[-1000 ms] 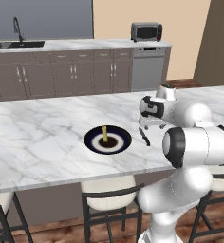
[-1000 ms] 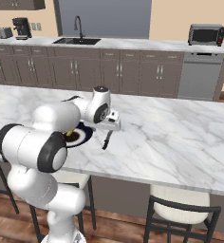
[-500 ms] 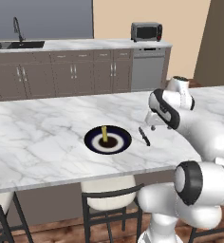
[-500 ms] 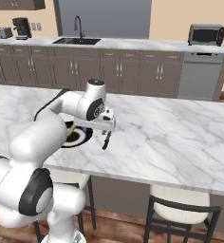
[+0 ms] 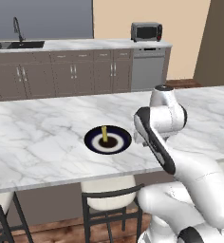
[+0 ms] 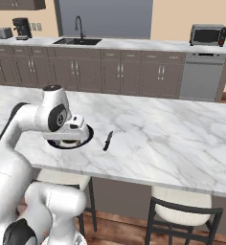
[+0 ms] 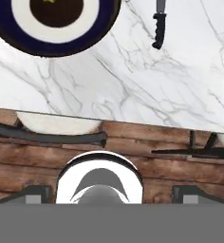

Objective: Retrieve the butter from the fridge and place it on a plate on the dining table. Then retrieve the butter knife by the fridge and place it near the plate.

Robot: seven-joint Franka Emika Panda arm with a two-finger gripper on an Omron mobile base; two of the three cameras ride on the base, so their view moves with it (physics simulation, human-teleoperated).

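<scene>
Knife lies flat on the tabletop beside the plate, handle toward the near edge; fingers open, empty.

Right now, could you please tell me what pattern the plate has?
The plate has a navy rim, a white ring and a dark centre, clearest in the hand view.

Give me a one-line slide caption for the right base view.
Butter knife lies on the marble dining table beside the plate, apart from it; arm drawn back over the plate.
</scene>
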